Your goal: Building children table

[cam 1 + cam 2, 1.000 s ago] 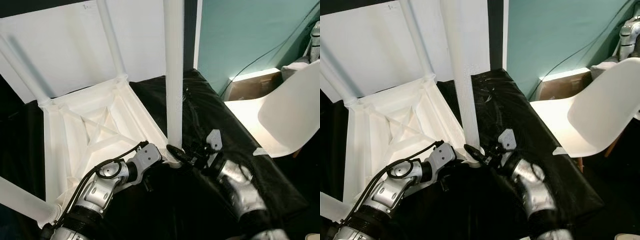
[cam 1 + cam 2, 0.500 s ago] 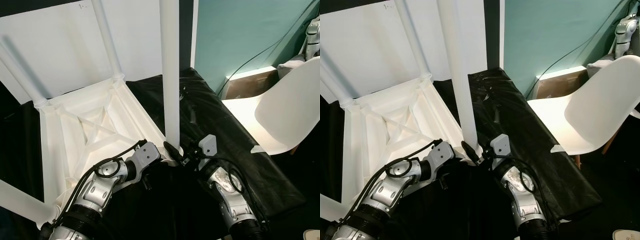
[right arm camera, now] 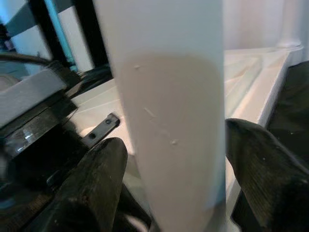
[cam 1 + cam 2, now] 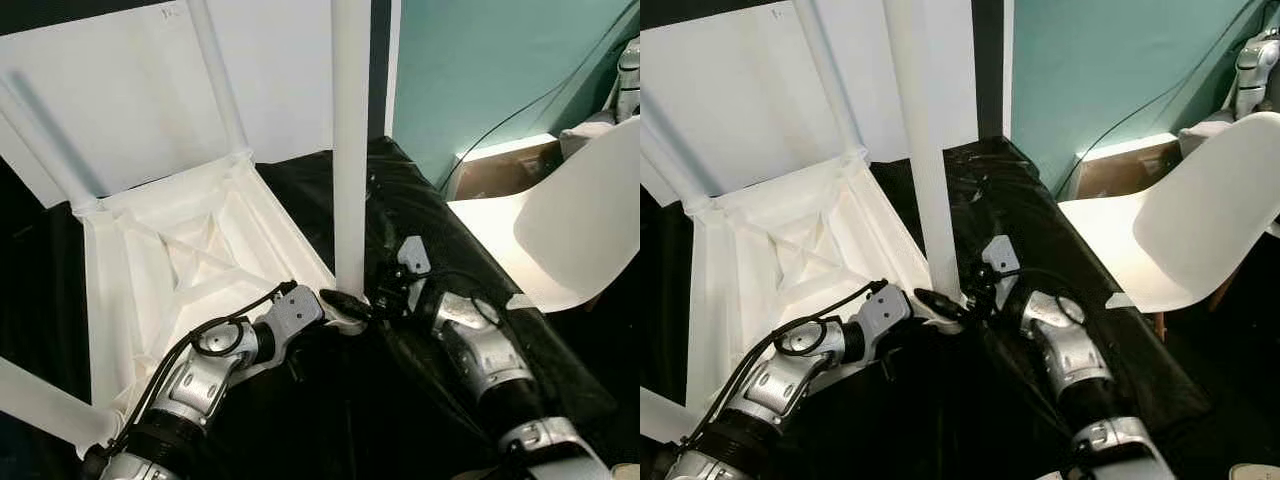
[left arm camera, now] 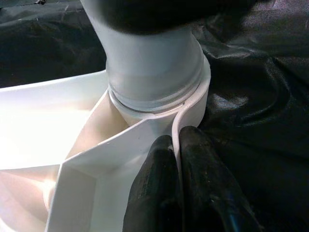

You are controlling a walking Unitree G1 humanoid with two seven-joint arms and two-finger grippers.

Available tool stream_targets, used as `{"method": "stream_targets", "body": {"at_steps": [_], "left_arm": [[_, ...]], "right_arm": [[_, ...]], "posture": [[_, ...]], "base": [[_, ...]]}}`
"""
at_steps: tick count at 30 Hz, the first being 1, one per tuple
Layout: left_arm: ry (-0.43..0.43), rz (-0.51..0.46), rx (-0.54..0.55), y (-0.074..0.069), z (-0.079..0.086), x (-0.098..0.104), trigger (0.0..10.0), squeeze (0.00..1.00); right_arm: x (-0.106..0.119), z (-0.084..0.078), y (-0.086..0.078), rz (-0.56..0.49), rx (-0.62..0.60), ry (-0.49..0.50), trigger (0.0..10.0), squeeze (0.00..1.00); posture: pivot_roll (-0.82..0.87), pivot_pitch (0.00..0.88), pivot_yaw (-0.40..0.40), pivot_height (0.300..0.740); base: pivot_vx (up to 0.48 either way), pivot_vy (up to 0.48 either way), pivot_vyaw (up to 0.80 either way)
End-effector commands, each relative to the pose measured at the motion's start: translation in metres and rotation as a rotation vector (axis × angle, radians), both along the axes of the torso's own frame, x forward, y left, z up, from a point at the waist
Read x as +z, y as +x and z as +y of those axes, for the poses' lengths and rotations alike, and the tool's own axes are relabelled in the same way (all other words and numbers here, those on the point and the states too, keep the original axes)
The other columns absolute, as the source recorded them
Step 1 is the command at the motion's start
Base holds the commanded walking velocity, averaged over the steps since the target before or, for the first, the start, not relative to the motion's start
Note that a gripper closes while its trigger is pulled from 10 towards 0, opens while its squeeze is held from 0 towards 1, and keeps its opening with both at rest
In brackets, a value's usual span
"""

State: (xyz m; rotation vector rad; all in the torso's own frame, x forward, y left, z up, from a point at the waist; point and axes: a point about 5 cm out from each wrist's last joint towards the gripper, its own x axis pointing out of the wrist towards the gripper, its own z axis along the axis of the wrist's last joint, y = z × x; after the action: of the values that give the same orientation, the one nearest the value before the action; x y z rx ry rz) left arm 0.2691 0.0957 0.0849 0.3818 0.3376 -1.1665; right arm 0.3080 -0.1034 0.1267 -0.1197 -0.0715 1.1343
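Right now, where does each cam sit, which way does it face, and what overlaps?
Left eye, right eye: head stereo pair, looking forward and down at the upturned white table on black sheeting; both silver arms show.
Left wrist: along the left gripper, pinching the table's rim beside the leg socket.
Right wrist: along the right gripper, fingers either side of the upright leg.
Shared: all show that leg.
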Motion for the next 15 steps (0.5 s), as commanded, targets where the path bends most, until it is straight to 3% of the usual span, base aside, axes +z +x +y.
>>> {"method": "stream_targets", "body": {"at_steps": [1, 2, 3, 4, 5, 15], "left_arm": [[0.051, 0.286, -0.029, -0.037, 0.002, -0.055, 10.0, 0.00], [0.051, 0.286, -0.029, -0.037, 0.002, -0.055, 10.0, 0.00], [0.049, 0.288, -0.022, -0.038, 0.003, -0.056, 10.0, 0.00], [0.049, 0.288, -0.022, -0.038, 0.003, -0.056, 10.0, 0.00], [0.047, 0.291, -0.020, -0.039, 0.002, -0.057, 10.0, 0.00], [0.048, 0.292, -0.017, -0.041, 0.003, -0.058, 10.0, 0.00]], "right_arm": [[0.005, -0.003, 0.009, 0.002, 0.097, -0.092, 10.0, 0.00], [0.005, -0.003, 0.009, 0.002, 0.097, -0.092, 10.0, 0.00], [0.009, -0.005, 0.016, 0.002, 0.114, -0.115, 6.0, 0.00], [0.009, -0.005, 0.016, 0.002, 0.114, -0.115, 6.0, 0.00], [0.014, -0.005, 0.018, -0.004, 0.122, -0.106, 0.0, 0.00], [0.012, -0.004, 0.013, 0.037, 0.163, -0.080, 0.0, 0.00]], "posture": [[0.05, 0.000, -0.007, 0.740], [0.05, 0.000, -0.007, 0.740], [0.05, 0.000, -0.012, 0.740], [0.05, 0.000, -0.012, 0.740], [0.05, 0.000, -0.012, 0.740], [0.06, 0.000, -0.018, 0.740]], "base": [[0.000, 0.000, 0.00], [0.000, 0.000, 0.00], [0.000, 0.000, 0.00], [0.000, 0.000, 0.00], [0.000, 0.000, 0.00], [0.000, 0.000, 0.00]]}}
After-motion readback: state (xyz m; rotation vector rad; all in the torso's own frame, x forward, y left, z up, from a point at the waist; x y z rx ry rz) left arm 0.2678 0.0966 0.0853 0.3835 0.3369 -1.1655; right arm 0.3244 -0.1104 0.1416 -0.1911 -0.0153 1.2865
